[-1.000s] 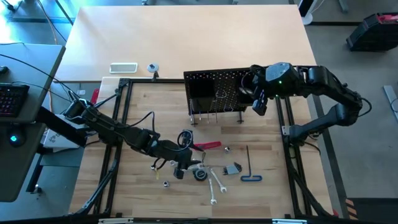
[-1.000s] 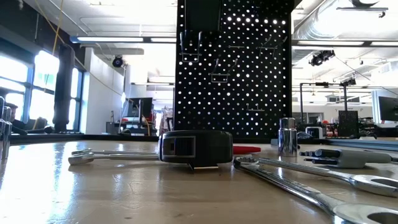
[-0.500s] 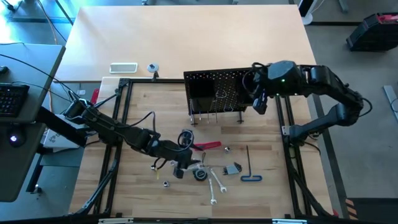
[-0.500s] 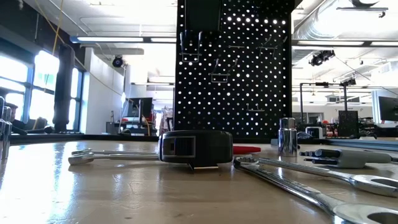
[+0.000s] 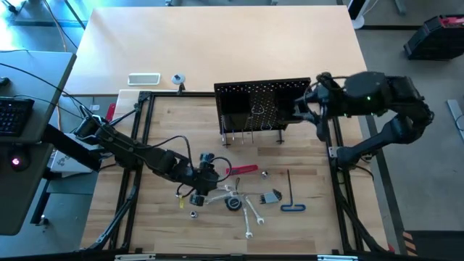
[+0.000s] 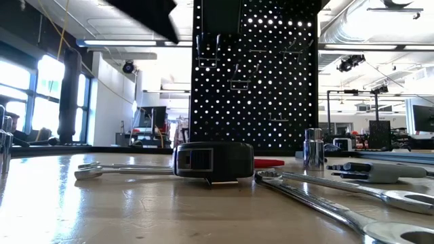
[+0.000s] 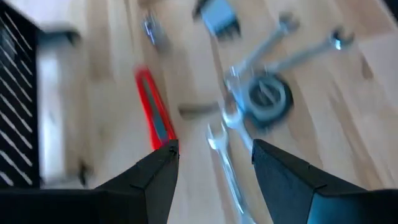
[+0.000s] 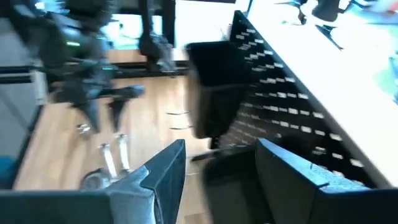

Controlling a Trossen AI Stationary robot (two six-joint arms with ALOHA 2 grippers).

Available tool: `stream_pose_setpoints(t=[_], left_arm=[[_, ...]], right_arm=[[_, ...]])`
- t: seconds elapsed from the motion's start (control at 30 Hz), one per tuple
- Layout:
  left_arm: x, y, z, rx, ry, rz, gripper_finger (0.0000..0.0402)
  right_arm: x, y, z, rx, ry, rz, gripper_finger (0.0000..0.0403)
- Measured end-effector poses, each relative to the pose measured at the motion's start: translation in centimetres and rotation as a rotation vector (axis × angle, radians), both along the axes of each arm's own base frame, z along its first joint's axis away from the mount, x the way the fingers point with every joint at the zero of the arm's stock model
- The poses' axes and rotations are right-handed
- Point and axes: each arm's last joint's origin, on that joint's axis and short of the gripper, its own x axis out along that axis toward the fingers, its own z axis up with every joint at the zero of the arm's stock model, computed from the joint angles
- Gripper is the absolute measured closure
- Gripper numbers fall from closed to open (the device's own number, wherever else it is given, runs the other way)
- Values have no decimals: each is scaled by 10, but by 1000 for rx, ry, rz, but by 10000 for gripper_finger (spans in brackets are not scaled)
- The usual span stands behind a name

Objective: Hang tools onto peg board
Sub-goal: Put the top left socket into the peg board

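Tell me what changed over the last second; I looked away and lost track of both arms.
The right pincer rose, still at the right end of the peg board, open and empty. The left pincer shifted slightly over the tools, jaws open, gripping nothing visible. The red-handled tool, L-shaped key and wrenches stayed put.

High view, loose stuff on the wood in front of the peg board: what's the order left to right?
Left pincer → red-handled tool → small silver bit → black L-shaped key with blue end. The wrenches and the round item below them overlap, so they are left out.
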Motion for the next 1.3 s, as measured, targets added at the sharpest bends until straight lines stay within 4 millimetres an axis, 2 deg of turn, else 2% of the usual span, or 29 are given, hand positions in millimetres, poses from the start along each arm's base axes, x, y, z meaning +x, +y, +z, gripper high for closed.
stream_pose_setpoints(t=[0.13,0.27,0.5,0.63,0.9,1.13,1.3], left_arm=[[-16,-5,-24,-37,122,45,204],[-34,-14,-45,-44,169,119,204],[-75,-32,-50,-36,-2,288,204],[-104,-38,-52,-104,-104,379,204],[-151,-51,-82,-263,-186,494,204],[-174,-65,-94,-286,-218,526,204],[-180,-74,-110,-271,-227,547,204]], right_arm=[[0,15,-9,17,63,41,215],[3,32,-23,40,137,58,215],[9,64,-53,51,235,74,215],[13,81,-78,51,291,51,215],[26,117,-143,43,330,62,215],[28,138,-195,46,323,77,215],[30,145,-219,60,292,96,215]])
